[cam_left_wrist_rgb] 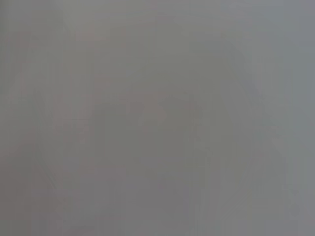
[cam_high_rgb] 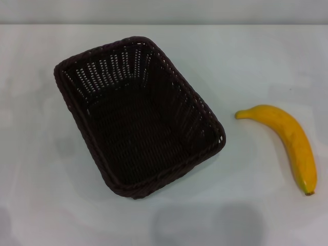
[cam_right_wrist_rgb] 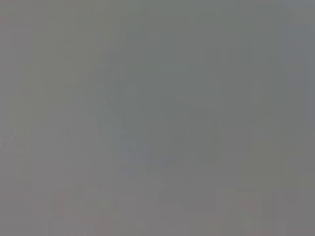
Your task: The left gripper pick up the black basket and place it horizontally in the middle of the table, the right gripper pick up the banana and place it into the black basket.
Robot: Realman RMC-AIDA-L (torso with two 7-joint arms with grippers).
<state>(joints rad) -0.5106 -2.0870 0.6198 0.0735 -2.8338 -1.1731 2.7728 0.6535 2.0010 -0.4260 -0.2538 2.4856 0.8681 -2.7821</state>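
Neither the left gripper nor the right gripper is shown in any view, so how far either is open cannot be told, but nothing is held; both wrist views are filled by a blank grey field.

Most of the head view is taken up by the table (cam_high_rgb: 46,205), white and slightly glossy. On it the black basket (cam_high_rgb: 138,115) is set upright and empty, left of centre, with its long axis running diagonally from far left to near right rather than squarely across. The banana (cam_high_rgb: 287,143) is laid on the table to the basket's right, well apart from it, its stem end turned toward the basket.

Neither step is judged to have been started. Trouble could be expected at the basket: if only one braided rim is gripped, the basket may be tipped or swung when lifted and set down still skewed. The banana, being curved and smooth, could be rolled or squeezed out if closed on off-centre.
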